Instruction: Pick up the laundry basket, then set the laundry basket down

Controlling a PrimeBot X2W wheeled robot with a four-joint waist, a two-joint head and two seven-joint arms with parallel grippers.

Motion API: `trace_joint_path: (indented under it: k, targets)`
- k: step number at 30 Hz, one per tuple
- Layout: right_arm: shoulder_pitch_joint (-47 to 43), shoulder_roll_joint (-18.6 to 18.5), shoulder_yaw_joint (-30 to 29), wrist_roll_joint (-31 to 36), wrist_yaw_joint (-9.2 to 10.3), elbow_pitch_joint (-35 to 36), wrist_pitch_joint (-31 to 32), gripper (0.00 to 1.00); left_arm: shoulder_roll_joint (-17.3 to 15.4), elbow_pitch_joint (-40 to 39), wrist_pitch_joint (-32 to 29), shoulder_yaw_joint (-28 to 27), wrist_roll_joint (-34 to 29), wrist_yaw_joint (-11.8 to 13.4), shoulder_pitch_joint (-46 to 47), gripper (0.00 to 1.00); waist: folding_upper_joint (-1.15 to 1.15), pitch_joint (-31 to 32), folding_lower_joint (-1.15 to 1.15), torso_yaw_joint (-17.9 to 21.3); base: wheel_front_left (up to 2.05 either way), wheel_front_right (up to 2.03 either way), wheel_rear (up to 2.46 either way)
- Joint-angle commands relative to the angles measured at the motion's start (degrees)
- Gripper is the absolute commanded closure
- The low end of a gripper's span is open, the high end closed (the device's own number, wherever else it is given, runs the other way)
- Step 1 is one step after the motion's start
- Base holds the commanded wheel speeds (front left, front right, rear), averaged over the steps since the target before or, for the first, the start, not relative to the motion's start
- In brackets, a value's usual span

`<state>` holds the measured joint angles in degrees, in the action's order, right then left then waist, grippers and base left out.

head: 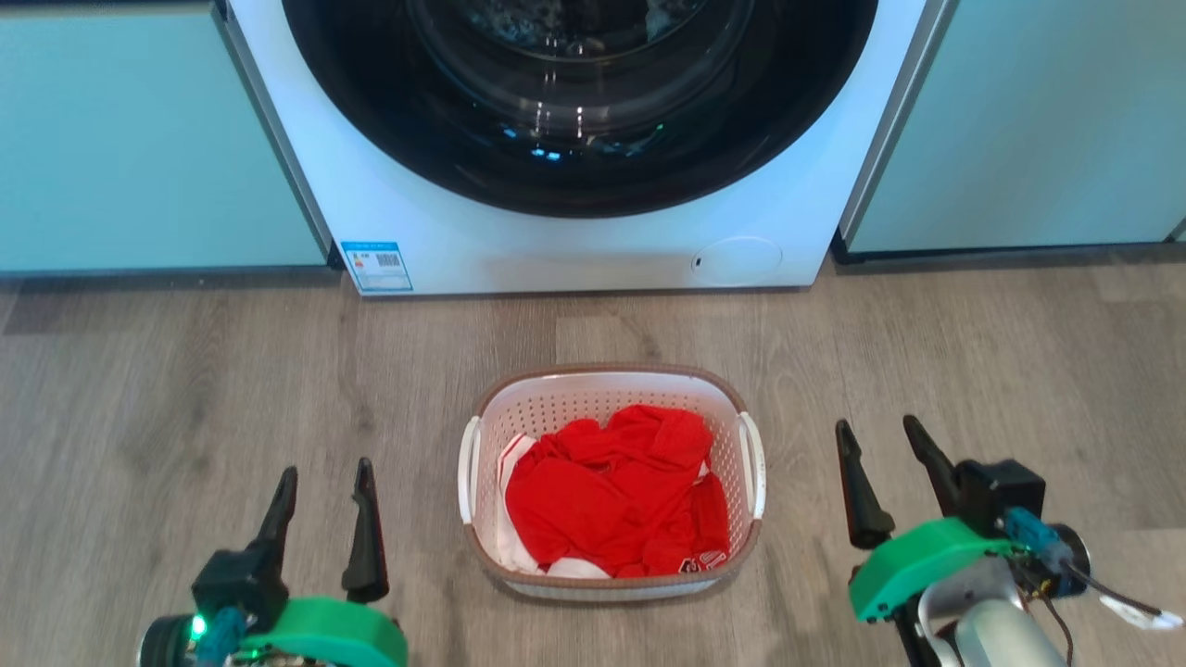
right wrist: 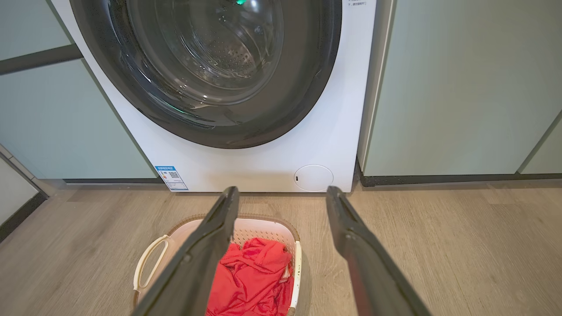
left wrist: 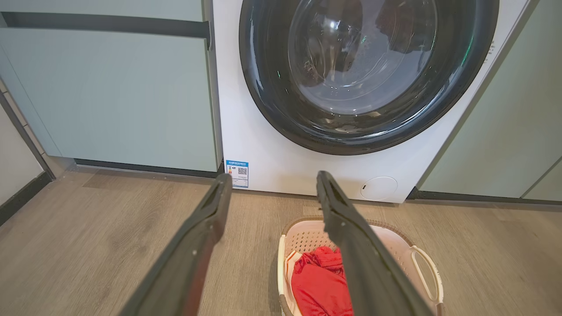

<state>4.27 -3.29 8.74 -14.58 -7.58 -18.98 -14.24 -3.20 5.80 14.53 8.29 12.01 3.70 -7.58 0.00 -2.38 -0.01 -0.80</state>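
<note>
jaws apart either side of laundry basket [head: 558,406] (red cloth [head: 607,500] inside)

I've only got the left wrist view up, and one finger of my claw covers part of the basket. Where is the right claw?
Observer: In the head view the right claw is open, out past the right side of the laundry basket and apart from it.
Operator: Is my left claw touching the basket?
Observer: No. The left claw is open on the basket's left side, with bare floor between them.
Operator: What's at the near end of the basket, which my view cuts off?
Observer: The red clothing reaches the near wall and lies below the rim. A bit of white fabric shows at the near left corner.
</note>
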Motion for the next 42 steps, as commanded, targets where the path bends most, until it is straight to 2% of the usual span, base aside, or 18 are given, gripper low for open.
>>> trace_joint_path:
  k: [1, 8, 31, 32, 37, 42]
  targets:
    - [0.52, 0.41, 0.8, 0.67, 0.09, 2.35, -0.75, 0.0, 0.25, -2.58, 0.47, -2.65, -0.79, 0.4, 1.4, 0.0, 0.0, 0.54, 0.01, 0.21, 0.0, 0.0, 0.0]
    - [-1.41, 0.41, 0.04, 0.67, 0.09, 4.5, -0.75, 0.0, 0.3, -4.08, 0.47, -3.64, -0.69, 0.49, -0.3, 0.0, 0.0, 1.24, 0.01, 0.55, 0.0, 0.0, 0.0]
    - [-0.79, 0.41, -0.66, 0.81, 0.09, 5.12, -0.75, 0.0, 0.32, -3.18, 0.47, -3.4, -0.65, -0.76, 0.12, 0.0, 0.0, 1.25, 0.01, -0.15, 0.0, 0.0, 0.0]
    - [-2.38, 0.53, -1.61, 0.49, 0.0, 3.15, 0.0, 1.0, 0.01, -1.52, 0.0, -1.53, 0.0, -0.75, -1.99, 1.0, 0.0, 1.27, 0.01, -0.16, 0.0, 0.0, 0.0]
    - [-3.29, 0.92, -1.33, 0.2, 0.0, -0.5, 0.16, 1.0, 0.03, 2.47, -0.37, -1.35, 0.38, -0.69, -2.5, 1.0, 0.0, 1.32, 0.01, -0.16, 0.0, 0.0, 0.0]
    - [-3.16, 0.72, -1.63, -3.12, 0.0, -0.19, 0.77, 1.0, -0.14, 2.51, -0.98, -1.63, 3.79, -1.04, -1.97, 1.0, 0.0, 1.35, 0.01, -0.12, 0.0, 0.0, 0.0]
